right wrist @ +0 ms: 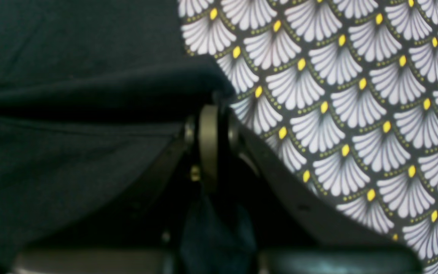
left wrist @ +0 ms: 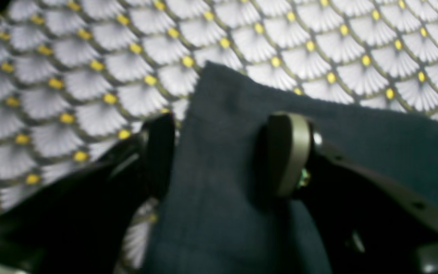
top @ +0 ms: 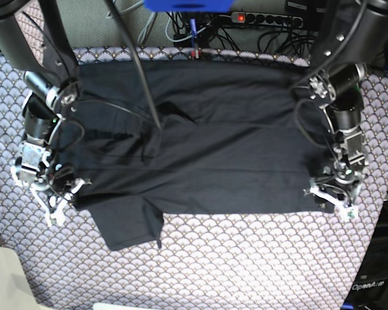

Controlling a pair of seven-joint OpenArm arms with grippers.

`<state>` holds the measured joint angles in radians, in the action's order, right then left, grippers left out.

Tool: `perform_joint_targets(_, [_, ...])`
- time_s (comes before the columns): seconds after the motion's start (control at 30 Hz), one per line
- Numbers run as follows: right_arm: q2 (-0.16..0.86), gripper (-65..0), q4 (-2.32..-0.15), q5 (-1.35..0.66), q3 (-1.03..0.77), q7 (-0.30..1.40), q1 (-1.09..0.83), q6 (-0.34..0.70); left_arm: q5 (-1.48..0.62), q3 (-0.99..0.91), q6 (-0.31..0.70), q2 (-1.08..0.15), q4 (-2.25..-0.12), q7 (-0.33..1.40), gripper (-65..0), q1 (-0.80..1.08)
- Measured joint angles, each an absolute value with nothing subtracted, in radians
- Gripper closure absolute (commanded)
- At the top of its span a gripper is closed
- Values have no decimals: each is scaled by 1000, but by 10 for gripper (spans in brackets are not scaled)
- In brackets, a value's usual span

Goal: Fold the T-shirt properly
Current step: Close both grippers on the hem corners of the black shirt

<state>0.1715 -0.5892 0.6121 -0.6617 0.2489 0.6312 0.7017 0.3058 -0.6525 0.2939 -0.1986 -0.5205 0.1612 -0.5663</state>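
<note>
The dark T-shirt (top: pixel 207 148) lies spread across the patterned table, with one sleeve (top: pixel 129 226) sticking out at the front left. My left gripper (top: pixel 333 197) is at the shirt's front right corner. In the left wrist view this gripper (left wrist: pixel 222 152) is open, with a strip of the shirt (left wrist: pixel 219 198) lying between its two fingers. My right gripper (top: pixel 52 194) is at the shirt's front left edge. In the right wrist view it (right wrist: pixel 217 144) is shut on the edge of the shirt (right wrist: pixel 70 114).
The grey fan-patterned tablecloth (top: pixel 246 258) covers the table. A black cable (top: pixel 142 84) hangs over the shirt's back left part. A power strip and cables (top: pixel 265 19) lie behind the table. A dark box (top: pixel 381 284) stands at the front right.
</note>
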Motion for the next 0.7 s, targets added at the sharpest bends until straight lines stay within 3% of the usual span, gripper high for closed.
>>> perform_joint_targets(0.2, [171, 0, -589, 612, -662, 248, 631, 702, 305, -653, 291, -197, -510, 152, -368, -567])
perform_joint_targets(0.43, [171, 0, -591, 612, -662, 249, 631, 702, 305, -656, 291, -200, -496, 146, -111, -566])
perform_joint_targets(0.7, [171, 0, -591, 612, -661, 250, 631, 702, 287, -657, 301, -230, -432, 115, -61, -582])
